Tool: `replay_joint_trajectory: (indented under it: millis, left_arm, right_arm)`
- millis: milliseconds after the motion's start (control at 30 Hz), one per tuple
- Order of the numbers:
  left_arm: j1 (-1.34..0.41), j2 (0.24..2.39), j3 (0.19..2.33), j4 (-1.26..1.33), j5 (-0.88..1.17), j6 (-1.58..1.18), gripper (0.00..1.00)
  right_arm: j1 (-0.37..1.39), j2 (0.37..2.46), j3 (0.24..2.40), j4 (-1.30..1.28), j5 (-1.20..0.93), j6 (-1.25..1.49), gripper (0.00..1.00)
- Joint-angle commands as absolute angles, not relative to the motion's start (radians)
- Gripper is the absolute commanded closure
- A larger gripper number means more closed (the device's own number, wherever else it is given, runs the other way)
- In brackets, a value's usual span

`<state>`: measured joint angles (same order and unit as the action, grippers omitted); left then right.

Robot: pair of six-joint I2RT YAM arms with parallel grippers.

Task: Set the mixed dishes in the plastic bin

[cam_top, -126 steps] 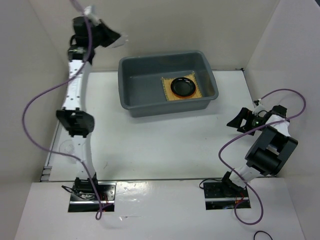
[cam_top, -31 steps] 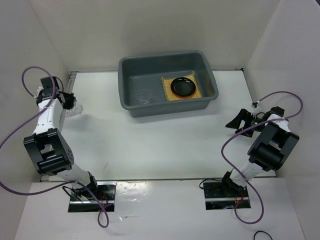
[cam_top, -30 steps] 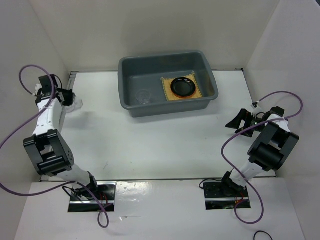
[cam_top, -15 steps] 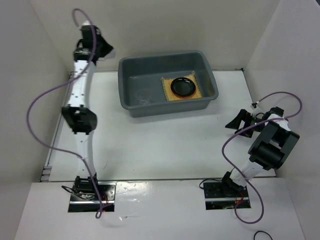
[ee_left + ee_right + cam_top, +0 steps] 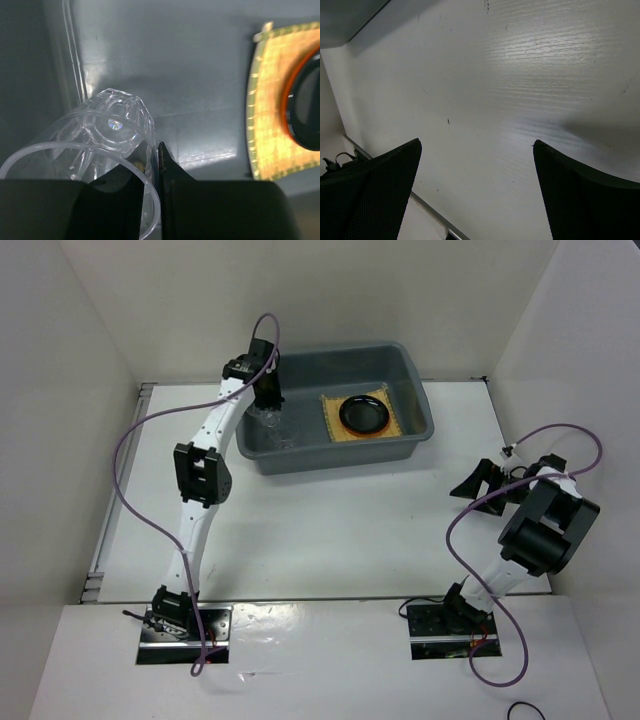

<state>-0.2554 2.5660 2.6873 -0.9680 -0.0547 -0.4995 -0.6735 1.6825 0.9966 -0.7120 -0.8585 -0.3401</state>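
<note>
My left gripper [image 5: 267,400] reaches into the left end of the grey plastic bin [image 5: 340,458]. In the left wrist view the gripper [image 5: 149,150] is shut on the rim of a clear glass cup [image 5: 100,135], one finger inside it and one outside, and holds it tilted just above the bin floor. The held cup [image 5: 268,418] shows faintly in the top view, with a second glass cup [image 5: 288,436] right beside it on the floor. The tan mat [image 5: 332,412] lies at the bin's right end with the orange plate [image 5: 286,95] and black plate [image 5: 365,415] stacked on it. My right gripper [image 5: 480,480] is open and empty.
The bin's left wall [image 5: 25,75] is close beside the held cup. The right gripper [image 5: 475,150] hovers over bare white table near the right enclosure wall. White walls surround the table on three sides.
The left arm has swung right from outside the bin's far left corner and come down into the bin's left end, still holding the cup. The right arm has stayed put.
</note>
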Motion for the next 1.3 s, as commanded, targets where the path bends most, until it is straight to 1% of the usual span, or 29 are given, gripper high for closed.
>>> replay_joint_trajectory:
  millis: [0, 167, 233, 267, 367, 433, 467, 500, 567, 600, 633, 700, 733, 800, 833, 900, 933, 967, 1000, 1033, 1067, 1100, 1133, 1167, 1233, 1267]
  left_arm:
    - [-0.261, 2.589, 2.654, -0.983, -0.107, -0.462, 1.00]
    - [-0.272, 2.640, 2.674, -0.983, -0.084, -0.462, 1.00]
    - [-0.272, 2.649, 2.688, -0.983, -0.084, -0.462, 0.95]
    - [-0.272, 2.649, 2.688, -0.983, -0.084, -0.462, 0.67]
    - [-0.262, 2.626, 2.723, -0.983, -0.084, -0.471, 0.36]
    - [-0.253, 2.594, 2.770, -0.995, -0.107, -0.471, 0.20]
    - [-0.253, 2.577, 2.846, -1.005, -0.147, -0.471, 0.18]
    - [-0.253, 2.536, 2.884, -1.005, -0.162, -0.471, 0.18]
    - [-0.253, 2.499, 2.971, -1.005, -0.176, -0.471, 0.13]
    - [-0.253, 2.485, 3.076, -0.994, -0.176, -0.471, 0.13]
    - [-0.253, 2.465, 3.124, -0.994, -0.158, -0.471, 0.11]
    - [-0.262, 2.419, 3.116, -0.971, -0.121, -0.462, 0.00]
    - [-0.262, 2.386, 3.075, -0.986, -0.080, -0.462, 0.00]
    - [-0.307, 2.341, 3.007, -1.085, -0.110, -0.462, 0.00]
    - [-0.330, 2.320, 2.846, -1.112, -0.252, -0.495, 0.00]
    - [-0.417, 2.226, 2.613, -1.094, -0.392, -0.509, 0.00]
    - [-0.452, 2.195, 2.517, -1.077, -0.496, -0.509, 0.00]
    - [-0.510, 2.121, 2.306, -1.022, -0.523, -0.509, 0.00]
    - [-0.540, 2.061, 2.166, -0.956, -0.546, -0.488, 0.00]
    - [-0.566, 1.995, 2.022, -0.878, -0.546, -0.438, 0.00]
    - [-0.599, 1.862, 1.888, -0.744, -0.529, -0.437, 0.00]
    - [-0.600, 1.802, 1.671, -0.689, -0.503, -0.428, 0.00]
    - [-0.600, 1.748, 1.589, -0.649, -0.430, -0.428, 0.00]
    - [-0.569, 1.671, 1.530, -0.611, -0.399, -0.443, 0.00]
    - [-0.560, 1.635, 1.455, -0.611, -0.361, -0.456, 0.00]
    - [-0.551, 1.626, 1.454, -0.611, -0.360, -0.445, 0.00]
  right_arm:
    - [-0.669, 1.694, 1.039, -0.721, -0.887, -0.356, 0.03]
    - [-0.669, 1.715, 1.048, -0.741, -0.897, -0.374, 0.03]
    - [-0.669, 1.715, 1.048, -0.741, -0.897, -0.374, 0.03]
    - [-0.669, 1.715, 1.048, -0.741, -0.897, -0.374, 0.03]
    - [-0.669, 1.715, 1.048, -0.741, -0.897, -0.374, 0.01]
    - [-0.669, 1.715, 1.048, -0.741, -0.897, -0.374, 0.01]
    - [-0.669, 1.715, 1.048, -0.741, -0.897, -0.374, 0.01]
    - [-0.669, 1.715, 1.048, -0.741, -0.897, -0.374, 0.01]
    - [-0.669, 1.715, 1.048, -0.741, -0.897, -0.374, 0.01]
    - [-0.669, 1.715, 1.048, -0.741, -0.897, -0.374, 0.01]
    - [-0.669, 1.715, 1.048, -0.741, -0.897, -0.374, 0.01]
    - [-0.669, 1.715, 1.057, -0.741, -0.897, -0.385, 0.01]
    - [-0.669, 1.706, 1.066, -0.750, -0.897, -0.385, 0.01]
    - [-0.669, 1.688, 1.127, -0.750, -0.897, -0.394, 0.01]
    - [-0.660, 1.677, 1.153, -0.741, -0.881, -0.379, 0.01]
    - [-0.644, 1.655, 1.236, -0.713, -0.827, -0.351, 0.01]
    - [-0.611, 1.655, 1.268, -0.725, -0.774, -0.351, 0.01]
    - [-0.595, 1.655, 1.323, -0.742, -0.756, -0.373, 0.01]
    - [-0.578, 1.655, 1.345, -0.756, -0.733, -0.373, 0.01]
    - [-0.557, 1.645, 1.362, -0.767, -0.697, -0.373, 0.01]
    - [-0.546, 1.634, 1.371, -0.767, -0.683, -0.373, 0.01]
    - [-0.537, 1.609, 1.380, -0.767, -0.670, -0.373, 0.01]
    - [-0.537, 1.599, 1.381, -0.778, -0.661, -0.382, 0.01]
    - [-0.526, 1.598, 1.381, -0.797, -0.672, -0.414, 0.01]
    - [-0.526, 1.557, 1.355, -0.810, -0.708, -0.428, 0.01]
    - [-0.526, 1.557, 1.345, -0.810, -0.718, -0.440, 0.01]
